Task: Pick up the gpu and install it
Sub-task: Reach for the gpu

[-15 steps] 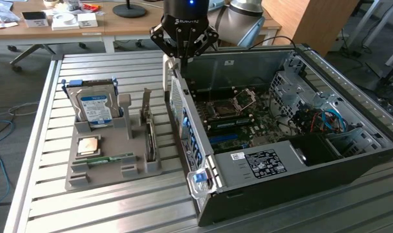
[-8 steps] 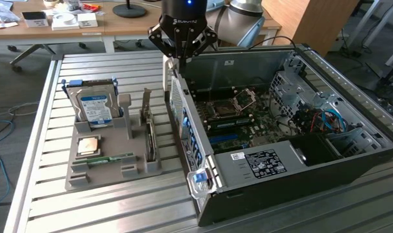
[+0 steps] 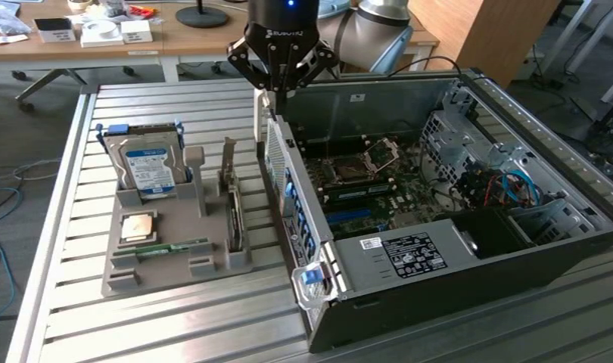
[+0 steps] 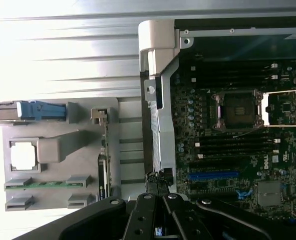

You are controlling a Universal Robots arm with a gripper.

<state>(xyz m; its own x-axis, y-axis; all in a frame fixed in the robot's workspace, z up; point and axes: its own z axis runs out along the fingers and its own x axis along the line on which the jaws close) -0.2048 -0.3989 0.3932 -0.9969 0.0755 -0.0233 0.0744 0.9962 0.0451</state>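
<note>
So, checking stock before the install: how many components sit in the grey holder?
4: hard drive upright at one end, gpu on edge nearest the case, CPU lying flat, memory stick beside it. Smaller ones may be hidden.

Ribbed bare-metal table (image 3: pixel 135 325); matt grey plastic tray (image 3: pixel 119 281); gpu (image 3: pixel 233 213) bracket bare metal; matt black case (image 3: pixel 468 302).

My arm (image 3: pixel 385 24) enters from the far side of the exterior view, a thick grey and silver joint bent behind the wrist. From the wrist, where a small blue light glows, the black gripper (image 3: pixel 277 92) hangs straight down. Its linkages spread outward, then the two fingers (image 3: pixel 276 79) narrow to one tip, pressed together. In the wrist view, the gripper (image 4: pixel 158 182) shows dark linkages converging on that same closed tip.
</note>
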